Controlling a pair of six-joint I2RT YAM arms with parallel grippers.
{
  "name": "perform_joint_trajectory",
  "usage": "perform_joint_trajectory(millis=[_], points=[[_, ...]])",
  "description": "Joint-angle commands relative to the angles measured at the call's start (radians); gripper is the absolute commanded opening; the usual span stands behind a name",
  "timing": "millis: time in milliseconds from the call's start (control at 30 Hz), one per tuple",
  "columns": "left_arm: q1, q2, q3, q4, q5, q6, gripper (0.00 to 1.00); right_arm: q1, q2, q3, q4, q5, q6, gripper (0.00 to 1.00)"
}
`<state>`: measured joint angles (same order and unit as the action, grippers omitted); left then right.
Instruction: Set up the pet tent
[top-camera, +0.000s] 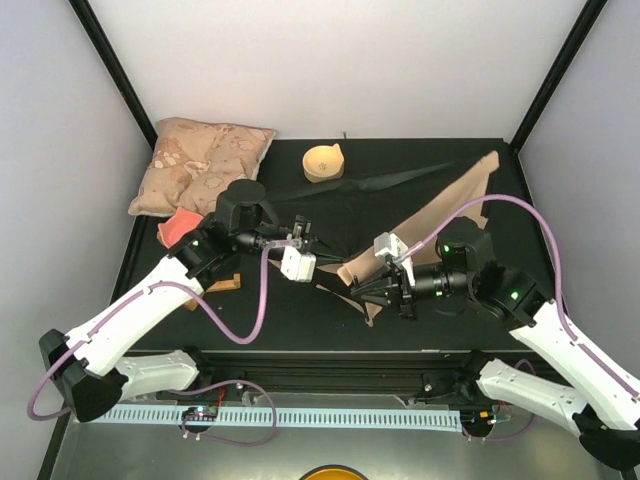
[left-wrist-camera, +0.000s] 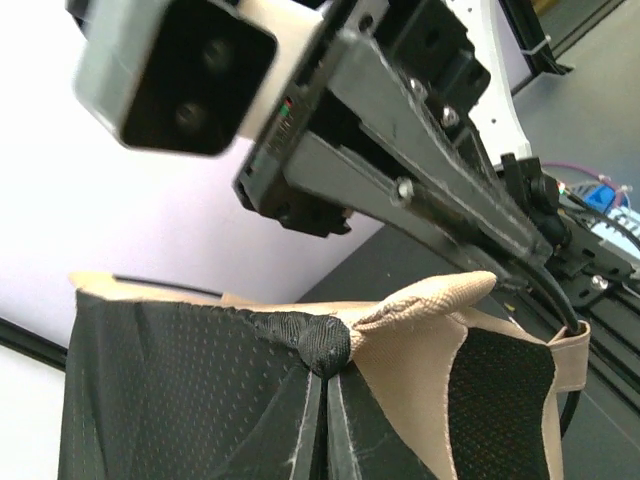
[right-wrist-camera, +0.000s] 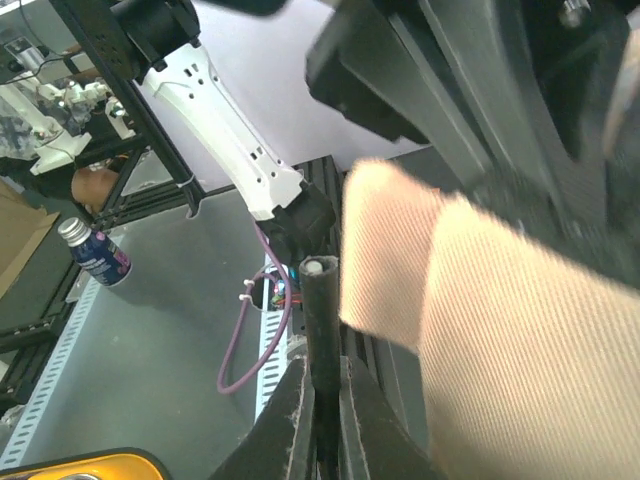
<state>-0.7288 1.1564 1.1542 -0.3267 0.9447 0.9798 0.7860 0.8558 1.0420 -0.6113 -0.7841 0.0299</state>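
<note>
Left gripper (left-wrist-camera: 325, 405) pinched fully shut on the black fabric corner tip of the pet tent (top-camera: 455, 195). Right gripper (right-wrist-camera: 322, 405) clamped tight on a thin black tent pole (right-wrist-camera: 318, 320). Tent lies collapsed over the table's (top-camera: 300, 320) right half toward the far-right corner, with its near corner held up mid-table.

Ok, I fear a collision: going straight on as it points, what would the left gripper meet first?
Probably the right gripper and its white wrist camera, facing it just beyond the tan-and-black fabric pet tent the left gripper is shut on; height is unclear.
</note>
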Motion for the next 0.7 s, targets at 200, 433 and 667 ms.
perform_joint_trajectory(millis=[200, 433, 667], points=[[-0.01, -0.059, -0.014, 0.202, 0.1, -0.26, 0.01, 0.004, 0.001, -0.009, -0.181, 0.058, 0.05, 0.01], [-0.013, -0.061, -0.017, 0.212, 0.11, -0.281, 0.01, 0.003, 0.016, 0.002, -0.154, 0.045, 0.058, 0.01], [-0.019, -0.067, -0.016, 0.201, 0.112, -0.285, 0.01, 0.004, 0.045, 0.015, -0.137, 0.022, 0.059, 0.01]])
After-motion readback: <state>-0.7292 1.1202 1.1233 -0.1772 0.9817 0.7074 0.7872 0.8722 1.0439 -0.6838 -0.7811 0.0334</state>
